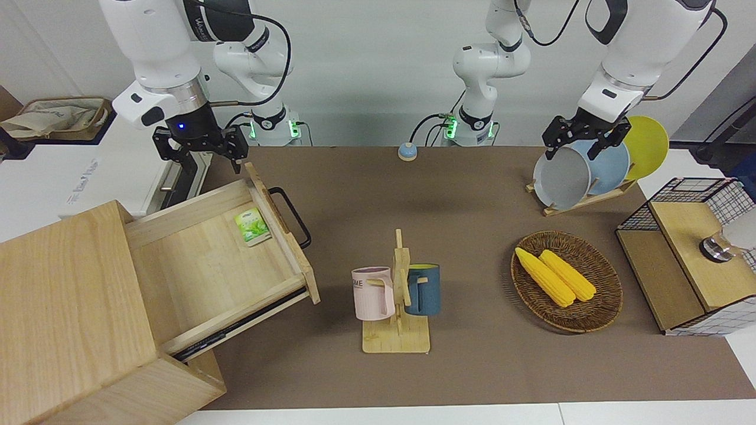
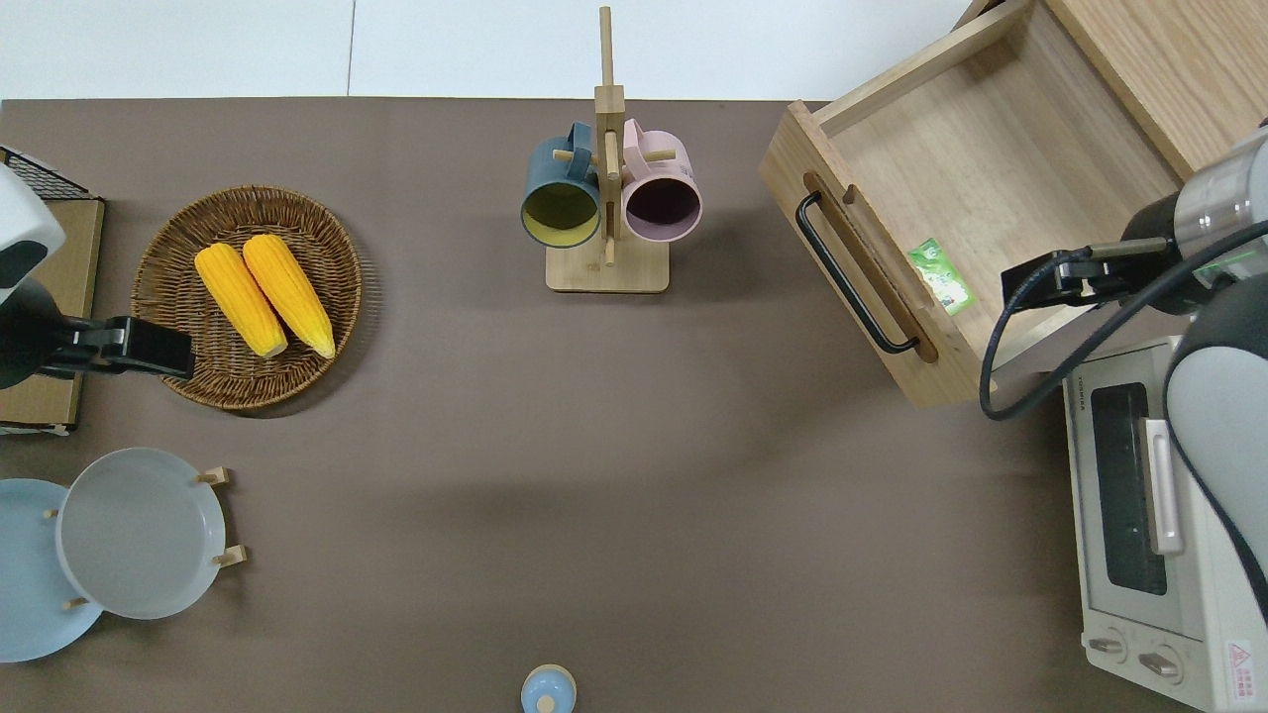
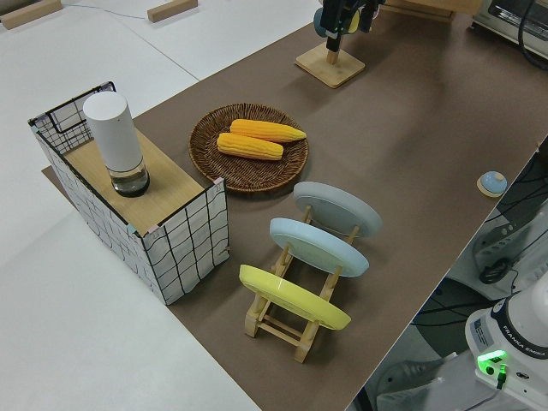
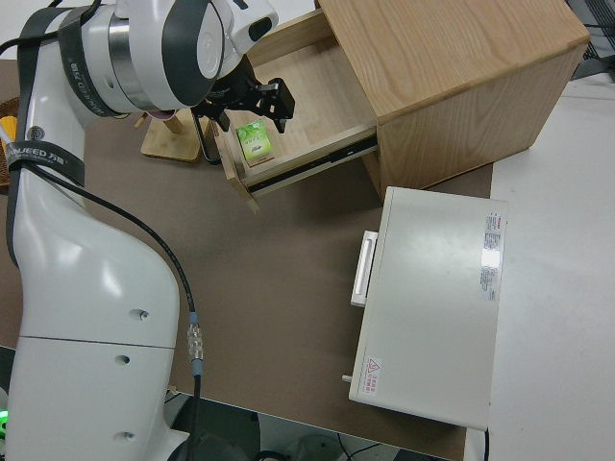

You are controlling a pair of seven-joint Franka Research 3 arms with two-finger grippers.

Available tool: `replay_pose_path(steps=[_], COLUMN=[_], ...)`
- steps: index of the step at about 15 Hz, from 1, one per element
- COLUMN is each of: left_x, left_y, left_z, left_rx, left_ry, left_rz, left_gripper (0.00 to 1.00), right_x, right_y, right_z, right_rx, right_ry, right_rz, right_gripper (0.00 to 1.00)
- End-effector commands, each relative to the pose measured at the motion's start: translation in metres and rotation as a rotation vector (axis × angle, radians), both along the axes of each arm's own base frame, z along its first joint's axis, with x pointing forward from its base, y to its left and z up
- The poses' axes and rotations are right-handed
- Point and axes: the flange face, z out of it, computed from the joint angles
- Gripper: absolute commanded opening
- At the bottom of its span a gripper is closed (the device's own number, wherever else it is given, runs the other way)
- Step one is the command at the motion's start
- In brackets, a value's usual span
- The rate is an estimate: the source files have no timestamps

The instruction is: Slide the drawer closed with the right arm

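The drawer (image 1: 207, 260) (image 2: 991, 168) (image 4: 317, 91) stands pulled far out of the light-wood cabinet (image 1: 65, 307) (image 2: 1169, 59). Its black bar handle (image 1: 290, 215) (image 2: 852, 272) faces the middle of the table. A small green packet (image 1: 253, 226) (image 2: 941, 275) (image 4: 255, 144) lies inside, against the front panel. My right gripper (image 1: 201, 150) (image 2: 1050, 282) (image 4: 245, 101), blue light on its wrist, hangs open and empty over the drawer's side nearest the robots, apart from the handle. The left arm is parked, its gripper (image 1: 582, 139) open.
A white oven (image 2: 1159, 515) (image 4: 432, 307) stands beside the cabinet, nearer the robots. Mid-table is a mug rack (image 1: 397, 295) with two mugs. Toward the left arm's end are a corn basket (image 1: 566, 280), plate rack (image 1: 585, 171) and wire-mesh rack (image 1: 691, 260).
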Motion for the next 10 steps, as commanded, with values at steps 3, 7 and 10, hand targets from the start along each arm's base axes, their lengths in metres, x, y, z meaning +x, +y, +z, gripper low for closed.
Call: replay_pose_path(steps=[3, 7, 10], left_x=[0.0016, 0.0016, 0.0016], left_y=[0.0008, 0.0008, 0.0008], left_z=[0.0034, 0.0034, 0.0041], left_rx=[0.016, 0.016, 0.016], left_ry=[0.006, 0.006, 0.005], left_rz=[-0.012, -0.012, -0.012], left_gripper=[0.99, 0.99, 0.99], right_x=[-0.0026, -0.0025, -0.0024], right_y=[0.0012, 0.0019, -0.0018], right_z=[0.0009, 0.0010, 0.0008], right_rx=[-0.003, -0.004, 0.003], right_ry=[-0.003, -0.005, -0.002], right_rz=[0.022, 0.025, 0.025], right_gripper=[0.983, 0.983, 0.983])
